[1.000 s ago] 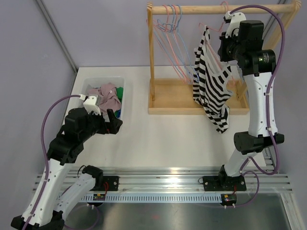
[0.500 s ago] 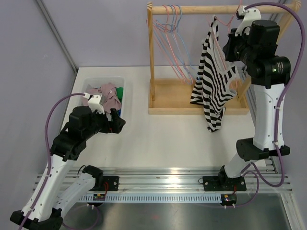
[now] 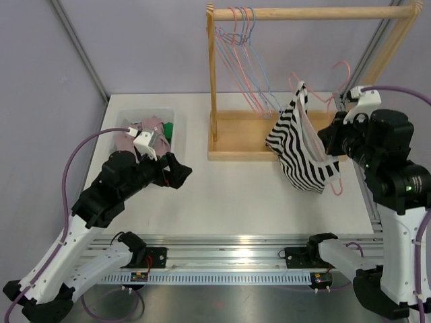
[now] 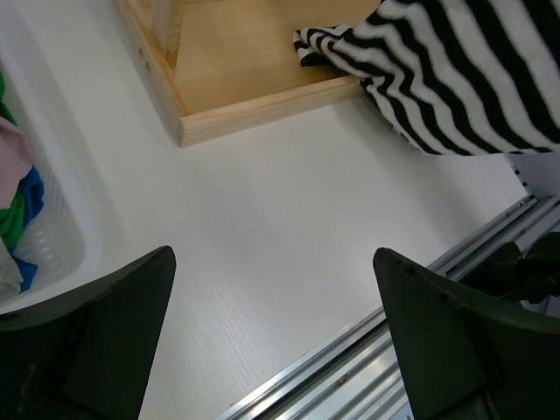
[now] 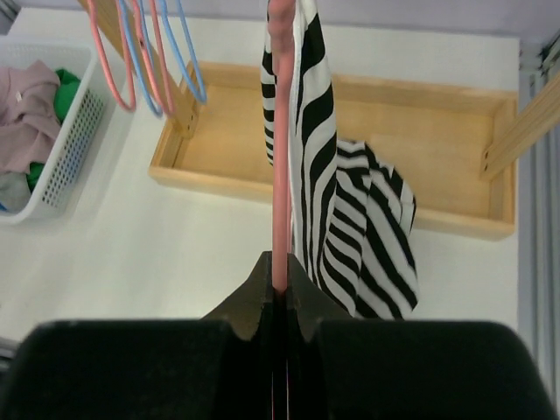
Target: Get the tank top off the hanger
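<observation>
A black-and-white striped tank top (image 3: pixel 300 145) hangs on a pink hanger (image 3: pixel 335 94), off the rail and over the wooden rack base. My right gripper (image 3: pixel 331 142) is shut on the pink hanger (image 5: pixel 279 157); the tank top (image 5: pixel 350 219) drapes to the right of it in the right wrist view. My left gripper (image 3: pixel 176 169) is open and empty over the white table, left of the tank top (image 4: pixel 464 70), which shows at the upper right of the left wrist view.
A wooden rack (image 3: pixel 310 13) holds several pink and blue hangers (image 3: pixel 242 47) at its left end. Its tray base (image 3: pixel 236 138) lies on the table. A white basket (image 3: pixel 135 121) of clothes stands at the left. A metal rail (image 3: pixel 229 245) runs along the near edge.
My right gripper has lifted the hanger with the tank top off the rail and moved it toward the near edge of the table. My left gripper has moved right, toward the garment.
</observation>
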Action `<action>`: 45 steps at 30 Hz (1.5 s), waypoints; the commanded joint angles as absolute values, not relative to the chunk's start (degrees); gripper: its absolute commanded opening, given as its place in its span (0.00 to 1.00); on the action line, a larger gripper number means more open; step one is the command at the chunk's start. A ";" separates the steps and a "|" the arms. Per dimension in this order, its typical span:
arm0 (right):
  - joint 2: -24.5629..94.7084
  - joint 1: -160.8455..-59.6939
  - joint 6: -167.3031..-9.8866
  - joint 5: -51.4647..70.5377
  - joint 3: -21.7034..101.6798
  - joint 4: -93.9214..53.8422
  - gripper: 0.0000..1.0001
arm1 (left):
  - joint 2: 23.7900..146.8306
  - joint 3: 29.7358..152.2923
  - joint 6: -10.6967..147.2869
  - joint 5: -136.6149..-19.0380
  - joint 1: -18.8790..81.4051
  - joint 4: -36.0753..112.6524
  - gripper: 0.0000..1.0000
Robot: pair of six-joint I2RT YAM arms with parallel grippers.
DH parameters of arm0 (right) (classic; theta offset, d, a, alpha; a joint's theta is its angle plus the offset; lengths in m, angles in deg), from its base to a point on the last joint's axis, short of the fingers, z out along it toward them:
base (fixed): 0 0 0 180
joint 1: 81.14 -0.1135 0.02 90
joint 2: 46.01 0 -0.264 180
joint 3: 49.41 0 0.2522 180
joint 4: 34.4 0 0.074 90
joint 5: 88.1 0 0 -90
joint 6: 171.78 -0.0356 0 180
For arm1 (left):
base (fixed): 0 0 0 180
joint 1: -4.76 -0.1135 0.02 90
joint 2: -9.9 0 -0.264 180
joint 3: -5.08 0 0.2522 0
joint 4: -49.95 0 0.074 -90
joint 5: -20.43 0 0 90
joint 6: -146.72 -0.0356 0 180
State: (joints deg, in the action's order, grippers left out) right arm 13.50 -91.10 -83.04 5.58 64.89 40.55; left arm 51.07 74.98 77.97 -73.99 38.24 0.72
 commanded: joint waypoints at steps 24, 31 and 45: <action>-8.39 -91.69 -95.49 55.77 22.18 27.44 0.00 | 64.56 68.85 80.27 -50.58 64.00 31.43 0.97; -7.51 -91.78 -94.96 58.14 25.08 28.49 0.00 | 70.97 72.19 76.85 -48.56 65.58 31.97 0.80; -6.72 -92.74 -94.35 58.41 25.09 29.46 0.00 | 77.58 77.29 75.17 -44.35 66.64 31.00 0.16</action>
State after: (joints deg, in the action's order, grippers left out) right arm -6.90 -91.73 -94.07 55.61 22.94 31.07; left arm 76.91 74.35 75.87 -48.81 66.37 27.91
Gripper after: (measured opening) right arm 0.069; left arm 0.203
